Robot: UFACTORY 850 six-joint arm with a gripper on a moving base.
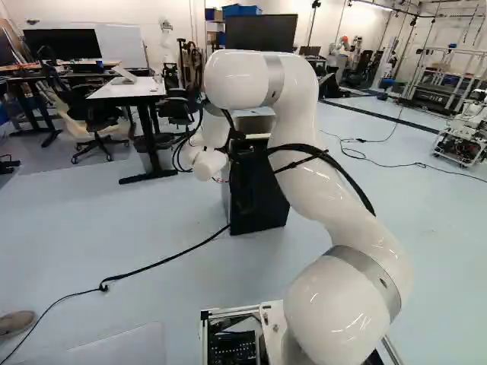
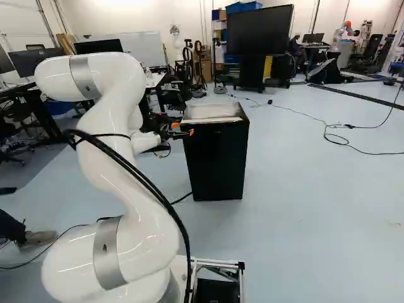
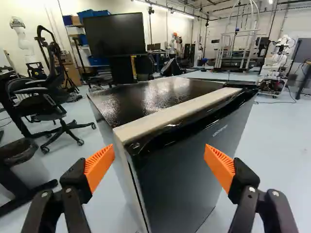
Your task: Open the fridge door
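The fridge [image 2: 218,161] stands upright on the floor [image 2: 315,214], just ahead of the base, with its door [image 3: 180,184] apparently still to be opened: in the wrist view the dark front panel lies flush along its top edge and down the side edge, where only a thin seam shows. The gripper [image 3: 159,149] is spread wide, its 2 orange pads [image 3: 99,167] well apart and nothing held between them. It is by the fridge's upper corner nearest the arm [image 1: 308,152], 1 finger near the door's side edge and the other out over the front face; I cannot tell whether either touches. So the approach looks done, or nearly, and 0 of the opening itself. What seems left is to get 1 finger behind the door's edge, break the seal, then swing the door clear without tipping the fridge.
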